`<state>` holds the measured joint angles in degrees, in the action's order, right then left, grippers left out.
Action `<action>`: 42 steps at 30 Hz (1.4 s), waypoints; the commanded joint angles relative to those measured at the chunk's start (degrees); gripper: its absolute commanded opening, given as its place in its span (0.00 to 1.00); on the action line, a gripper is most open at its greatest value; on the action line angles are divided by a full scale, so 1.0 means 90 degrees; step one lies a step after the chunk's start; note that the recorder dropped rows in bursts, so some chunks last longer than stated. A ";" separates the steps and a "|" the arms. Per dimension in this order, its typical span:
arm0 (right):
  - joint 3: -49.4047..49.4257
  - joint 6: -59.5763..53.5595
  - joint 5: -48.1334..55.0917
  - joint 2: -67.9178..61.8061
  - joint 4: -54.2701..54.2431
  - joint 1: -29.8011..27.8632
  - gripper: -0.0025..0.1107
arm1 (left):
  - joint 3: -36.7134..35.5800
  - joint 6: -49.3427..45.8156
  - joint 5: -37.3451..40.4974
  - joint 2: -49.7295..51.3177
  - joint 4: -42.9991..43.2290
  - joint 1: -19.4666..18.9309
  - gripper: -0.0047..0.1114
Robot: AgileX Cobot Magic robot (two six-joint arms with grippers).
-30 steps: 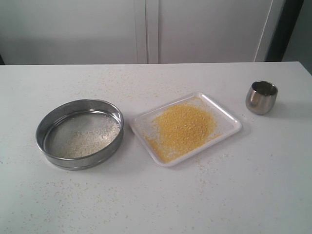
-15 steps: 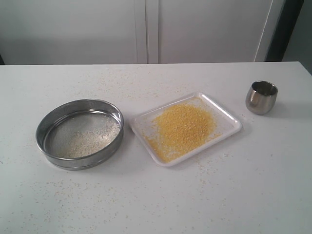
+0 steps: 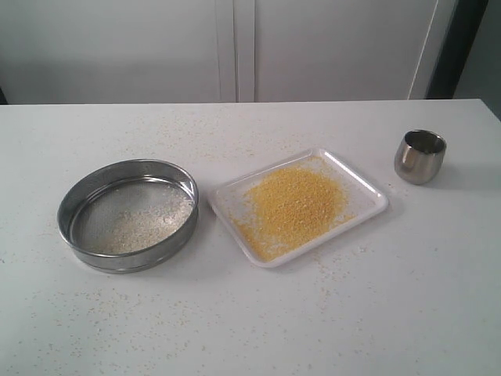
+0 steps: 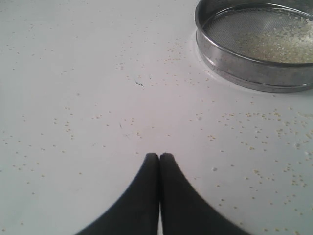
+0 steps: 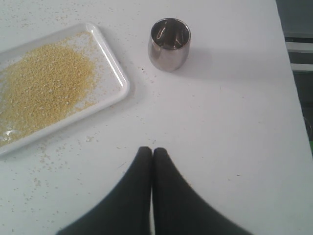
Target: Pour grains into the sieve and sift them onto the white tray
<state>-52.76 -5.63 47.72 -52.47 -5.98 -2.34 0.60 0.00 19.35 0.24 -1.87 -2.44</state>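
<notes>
The round steel sieve [image 3: 127, 214] stands on the left of the table with pale whitish grains [image 3: 145, 223] on its mesh. To its right lies the white tray [image 3: 368, 190], bearing a loose heap of golden-yellow grains [image 3: 293, 205]. Neither arm shows in the exterior view. My left gripper [image 4: 159, 156] hangs shut and empty over bare table, apart from the sieve [image 4: 254, 44]. My right gripper [image 5: 152, 150] is shut and empty too, off the tray [image 5: 115, 78] and its grains [image 5: 44, 83].
A small rounded steel cup [image 3: 420, 156] stands upright at the right of the table, also in the right wrist view as the cup [image 5: 169, 44]. Stray specks of grain are scattered over the white table [image 3: 250, 329]. The table's right edge [image 5: 288, 73] runs close to the cup.
</notes>
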 commanded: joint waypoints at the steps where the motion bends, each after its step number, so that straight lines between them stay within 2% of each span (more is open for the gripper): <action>1: 0.0020 -0.0001 -0.0066 0.0035 0.0025 -0.0060 0.02 | -0.0066 0.0000 0.0068 -0.0026 -0.0023 0.0053 0.04; 42: 0.0020 -0.0001 -0.0066 0.0035 -0.0130 0.0112 0.02 | -0.0066 0.0000 0.0068 -0.0026 -0.0023 0.0053 0.04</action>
<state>-52.76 -5.63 47.72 -52.47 -7.19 -1.54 0.60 0.00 19.35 0.24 -1.87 -2.44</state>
